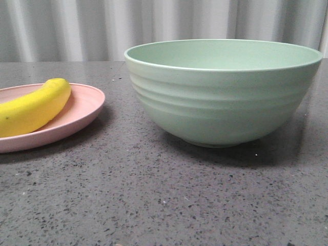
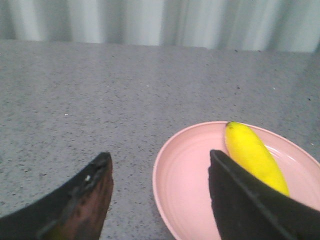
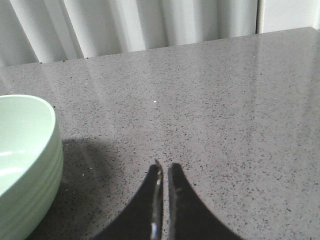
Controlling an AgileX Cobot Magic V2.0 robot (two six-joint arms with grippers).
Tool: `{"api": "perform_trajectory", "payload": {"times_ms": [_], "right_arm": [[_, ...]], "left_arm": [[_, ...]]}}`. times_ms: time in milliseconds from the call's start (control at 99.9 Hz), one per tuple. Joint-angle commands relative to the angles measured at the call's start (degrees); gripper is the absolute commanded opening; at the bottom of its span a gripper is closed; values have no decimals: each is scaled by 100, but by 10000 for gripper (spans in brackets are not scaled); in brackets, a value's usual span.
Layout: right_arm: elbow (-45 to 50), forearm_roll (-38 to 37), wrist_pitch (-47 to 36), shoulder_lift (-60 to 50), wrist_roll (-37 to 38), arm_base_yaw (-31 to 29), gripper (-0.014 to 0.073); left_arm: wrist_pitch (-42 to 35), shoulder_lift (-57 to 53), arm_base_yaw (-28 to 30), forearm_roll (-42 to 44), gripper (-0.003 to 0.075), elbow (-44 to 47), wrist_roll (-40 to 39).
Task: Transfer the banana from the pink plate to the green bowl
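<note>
The yellow banana (image 1: 32, 107) lies on the pink plate (image 1: 84, 105) at the left of the front view. The mint-green bowl (image 1: 223, 97) stands to the right of the plate, with nothing showing inside it. Neither gripper shows in the front view. In the left wrist view my left gripper (image 2: 159, 160) is open and empty over the plate's edge (image 2: 162, 170); the banana (image 2: 252, 152) lies just beyond one finger (image 2: 240, 195). In the right wrist view my right gripper (image 3: 165, 167) is shut and empty above the table, beside the bowl (image 3: 27, 150).
The dark grey speckled tabletop (image 1: 164, 195) stretches in front of the plate and bowl. A pale pleated curtain (image 1: 102, 25) hangs behind the table's far edge.
</note>
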Motion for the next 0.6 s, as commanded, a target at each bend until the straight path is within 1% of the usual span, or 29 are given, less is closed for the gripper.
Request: {"api": "perform_trajectory", "payload": {"times_ms": [0, 80, 210, 380, 460, 590], "right_arm": [[-211, 11, -444, 82, -42, -27, -64], [-211, 11, -406, 82, -42, -27, -64], [-211, 11, -340, 82, -42, -27, -64], [-211, 11, -291, 82, -42, -27, -64], [-211, 11, -291, 82, -42, -27, -64], [-211, 11, -291, 82, -42, -27, -64]], "left_arm": [[-160, 478, -389, -59, 392, -430, 65], [-6, 876, -768, -59, 410, -632, 65], [15, 1533, -1271, -59, 476, -935, 65], [204, 2335, -1654, -59, 476, -1237, 65], [405, 2743, -1747, -59, 473, -1412, 65], [393, 3256, -1796, -59, 472, -1558, 65]]}}
